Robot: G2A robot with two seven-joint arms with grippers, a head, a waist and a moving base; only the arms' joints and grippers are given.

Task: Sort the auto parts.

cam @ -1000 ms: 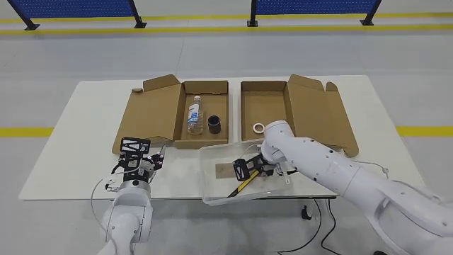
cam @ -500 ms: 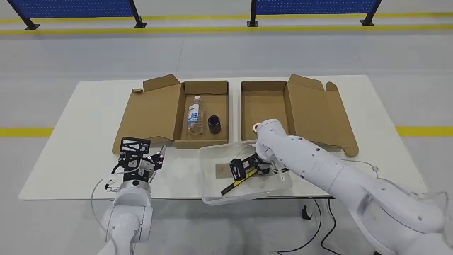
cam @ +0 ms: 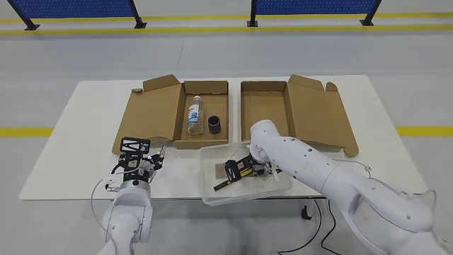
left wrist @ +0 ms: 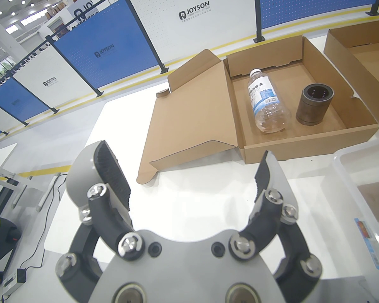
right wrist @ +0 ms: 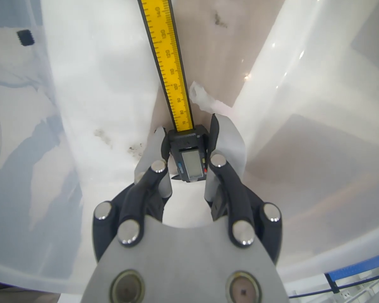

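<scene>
I am counting two open cardboard boxes, one clear plastic bin, one bottle, one dark metal cylinder and one digital caliper on the white table [cam: 85, 134]. The left box [cam: 152, 113] and the right box [cam: 265, 106] are sitting side by side toward the table's 12 o'clock. The bin [cam: 206, 184] is sitting just beyond them at the 6 o'clock edge. The bottle [cam: 194, 113] is lying in the left box, with the cylinder [cam: 214, 124] standing just beside it at its 3 o'clock. The right gripper [right wrist: 189, 130] is reaching down inside the bin. Its fingers are clamping the caliper [right wrist: 164, 42] by its display head, and the yellow scale is pointing out toward 8 o'clock from the fingers. The left gripper [left wrist: 186, 165] is hanging over the table's 8 o'clock corner with its fingers spread wide apart, gripping nothing.
</scene>
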